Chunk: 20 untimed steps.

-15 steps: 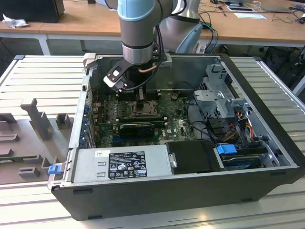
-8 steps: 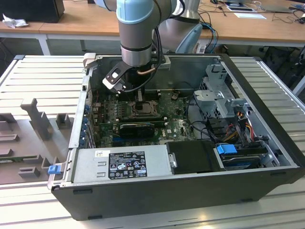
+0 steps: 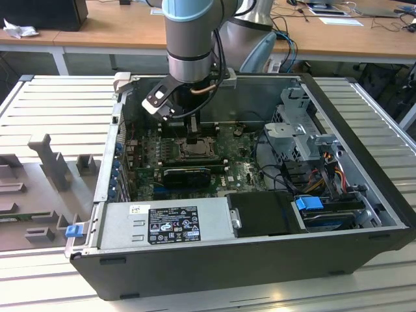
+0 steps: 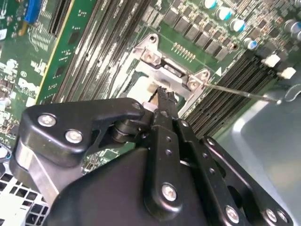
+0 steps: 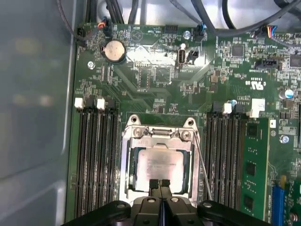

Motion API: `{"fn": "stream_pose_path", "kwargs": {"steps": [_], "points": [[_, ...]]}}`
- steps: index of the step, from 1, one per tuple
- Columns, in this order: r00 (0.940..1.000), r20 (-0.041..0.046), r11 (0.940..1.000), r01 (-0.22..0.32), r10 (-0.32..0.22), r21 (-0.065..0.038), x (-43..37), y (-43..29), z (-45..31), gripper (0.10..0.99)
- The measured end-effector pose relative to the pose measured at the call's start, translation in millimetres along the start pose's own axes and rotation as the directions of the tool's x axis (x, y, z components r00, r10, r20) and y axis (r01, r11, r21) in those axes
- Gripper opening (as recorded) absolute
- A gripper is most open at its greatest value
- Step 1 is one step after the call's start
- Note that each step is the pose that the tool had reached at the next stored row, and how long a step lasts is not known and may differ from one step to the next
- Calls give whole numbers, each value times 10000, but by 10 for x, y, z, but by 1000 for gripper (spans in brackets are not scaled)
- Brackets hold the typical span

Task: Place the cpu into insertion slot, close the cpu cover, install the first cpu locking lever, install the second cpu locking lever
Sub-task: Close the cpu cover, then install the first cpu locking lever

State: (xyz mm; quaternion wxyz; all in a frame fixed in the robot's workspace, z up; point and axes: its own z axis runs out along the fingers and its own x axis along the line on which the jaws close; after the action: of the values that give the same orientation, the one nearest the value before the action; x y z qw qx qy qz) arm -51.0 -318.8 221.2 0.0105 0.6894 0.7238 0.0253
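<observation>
Our gripper (image 5: 159,184) has its fingers pressed together with nothing between them. The tips are low over the near edge of the slot (image 3: 193,151). Just past the tips lies the cpu (image 5: 162,165), flat and square in the slot, so we judge the first step done. The cover (image 5: 129,165) frames it and looks lowered onto it rather than standing up, so the second step seems done or nearly so. We cannot tell whether the tips touch the cover's near edge. To one side of the fingers a thin lever (image 5: 203,169) runs alongside the slot. In the second wrist view it juts away from the frame, so we take it as not yet latched, and both lever steps look left to do. Farther beyond the tips spreads the green board (image 5: 155,70).
</observation>
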Motion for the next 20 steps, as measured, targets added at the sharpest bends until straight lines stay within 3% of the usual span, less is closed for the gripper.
{"fn": "stream_pose_path", "kwargs": {"steps": [6,11,20], "points": [[10000,-1,10000,1,-1,10,-5,105,5,106],[10000,-1,10000,1,-1,10,-5,116,-1,106],[10000,-2,10000,1,-1,10,-4,121,-97,106]]}}
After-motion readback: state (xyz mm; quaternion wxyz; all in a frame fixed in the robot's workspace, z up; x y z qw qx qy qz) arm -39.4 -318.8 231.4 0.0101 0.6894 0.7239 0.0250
